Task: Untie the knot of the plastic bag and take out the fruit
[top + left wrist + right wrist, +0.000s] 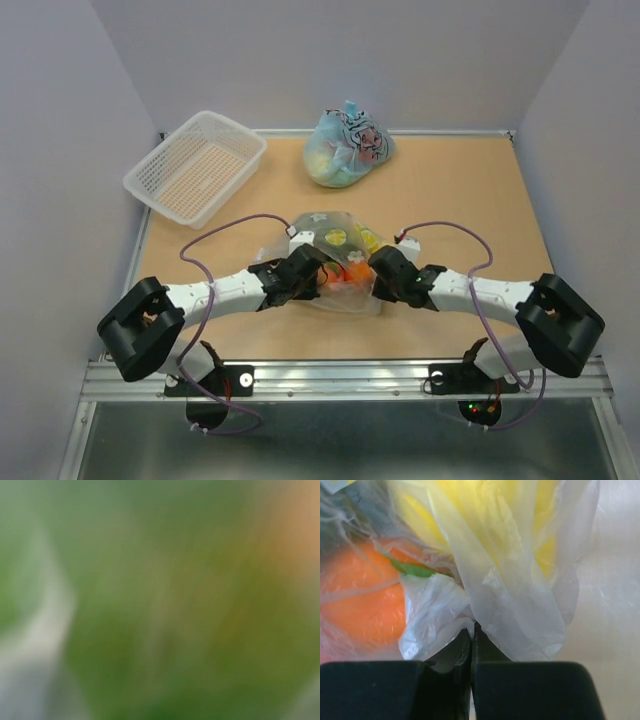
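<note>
- Top view: plastic bag [338, 262] of fruit [337, 237] in the middle of the surface [470, 200], towards the near edge, with its long axis running left to right.
  - Flanked by the left pincer [318, 278] on its left end and the right pincer [372, 272] on its right end, both pressed into the film and equally near.
  - Well apart at the far side: a white basket [195, 165] to the left and a light-blue bag [347, 148] in the middle.
- Left wrist view: only a green and orange blur, too close to the bag for focus.
  - No fingers visible. Left pincer closed tight, but impossible to tell whether on film or on nothing.
- Right wrist view: right pincer [472, 632] closed tight, with a gathered twist of the plastic bag [510, 605] nipped between the tips.
  - Twist fanning straight ahead and upward from the tips, over a lemon [470, 510].
  - An orange [360, 605] behind the film to the left.
- Judged: knot most likely in that gathered twist, directly ahead of the right pincer. Next pull probably outward along the bag's left-right axis, with some risk of tearing the thin film.
</note>
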Controlling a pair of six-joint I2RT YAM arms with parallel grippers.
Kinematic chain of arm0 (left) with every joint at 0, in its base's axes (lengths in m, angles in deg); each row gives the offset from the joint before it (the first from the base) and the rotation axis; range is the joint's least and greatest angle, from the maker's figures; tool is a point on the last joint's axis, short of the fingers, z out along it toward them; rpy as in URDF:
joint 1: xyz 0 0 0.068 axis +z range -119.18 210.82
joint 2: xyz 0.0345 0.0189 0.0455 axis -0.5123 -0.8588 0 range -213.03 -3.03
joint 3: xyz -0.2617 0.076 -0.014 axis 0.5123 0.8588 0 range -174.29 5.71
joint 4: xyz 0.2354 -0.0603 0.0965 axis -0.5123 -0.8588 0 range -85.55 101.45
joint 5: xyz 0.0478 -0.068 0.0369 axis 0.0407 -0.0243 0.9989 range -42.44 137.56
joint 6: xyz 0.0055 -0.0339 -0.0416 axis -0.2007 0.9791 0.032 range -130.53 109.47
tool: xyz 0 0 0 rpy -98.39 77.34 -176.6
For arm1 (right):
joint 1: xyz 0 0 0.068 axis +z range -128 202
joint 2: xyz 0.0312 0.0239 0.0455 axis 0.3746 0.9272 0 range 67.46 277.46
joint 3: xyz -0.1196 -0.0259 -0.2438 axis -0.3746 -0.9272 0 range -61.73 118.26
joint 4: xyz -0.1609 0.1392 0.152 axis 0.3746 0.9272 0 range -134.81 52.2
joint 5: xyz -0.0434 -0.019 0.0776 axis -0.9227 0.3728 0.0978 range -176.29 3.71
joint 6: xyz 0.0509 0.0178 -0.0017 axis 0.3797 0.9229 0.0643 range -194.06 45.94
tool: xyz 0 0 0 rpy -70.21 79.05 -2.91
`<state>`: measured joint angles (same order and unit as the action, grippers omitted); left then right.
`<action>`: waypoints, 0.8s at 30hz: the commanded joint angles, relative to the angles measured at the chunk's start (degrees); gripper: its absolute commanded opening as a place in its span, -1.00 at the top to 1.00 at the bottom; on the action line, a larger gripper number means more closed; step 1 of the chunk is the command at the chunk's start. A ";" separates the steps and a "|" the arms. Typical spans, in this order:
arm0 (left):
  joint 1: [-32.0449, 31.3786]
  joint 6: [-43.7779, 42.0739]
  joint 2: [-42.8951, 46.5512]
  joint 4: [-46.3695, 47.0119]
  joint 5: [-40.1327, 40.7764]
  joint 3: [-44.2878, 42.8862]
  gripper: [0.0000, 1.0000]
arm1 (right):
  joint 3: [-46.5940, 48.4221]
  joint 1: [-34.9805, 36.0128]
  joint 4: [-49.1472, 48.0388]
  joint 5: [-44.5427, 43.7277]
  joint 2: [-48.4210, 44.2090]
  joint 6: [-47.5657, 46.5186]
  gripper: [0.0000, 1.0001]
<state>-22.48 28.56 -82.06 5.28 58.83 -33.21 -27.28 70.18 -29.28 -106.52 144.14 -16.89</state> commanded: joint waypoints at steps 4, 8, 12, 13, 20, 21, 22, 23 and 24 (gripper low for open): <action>2.06 -2.98 -1.39 5.91 2.18 -1.79 1.00 | 6.24 -3.88 -5.60 0.27 4.18 -5.83 0.99; 1.45 0.27 1.76 7.75 -0.80 5.06 1.00 | 4.05 -4.15 -4.72 1.33 2.33 -7.24 0.99; 1.09 1.86 8.87 7.14 -0.98 8.15 0.96 | 2.55 -4.15 -1.74 3.44 1.10 -7.33 0.99; 1.09 1.95 10.37 6.88 -0.90 8.24 0.94 | 2.20 -4.06 -1.12 3.44 0.92 -7.33 0.99; 0.65 0.64 21.44 4.96 -1.33 5.70 0.29 | 1.05 -4.06 0.90 2.65 -0.75 -9.44 0.99; 0.56 0.46 21.98 4.16 -1.60 4.30 -0.18 | 1.22 -4.06 1.25 2.56 -1.01 -9.88 0.99; 0.39 0.46 23.11 3.72 -1.69 3.50 -0.21 | 1.66 -4.06 1.52 2.30 -1.19 -10.58 0.99; 0.21 0.46 23.56 3.10 -1.60 2.71 -0.26 | 1.93 -4.06 1.70 2.12 -1.19 -11.02 0.99; 0.04 0.63 23.91 2.92 -1.51 1.31 -0.35 | 2.19 -4.15 1.96 2.04 -1.27 -11.29 0.99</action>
<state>-21.67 29.59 -60.24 9.02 57.48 -27.02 -25.22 65.96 -29.19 -103.66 144.43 -25.57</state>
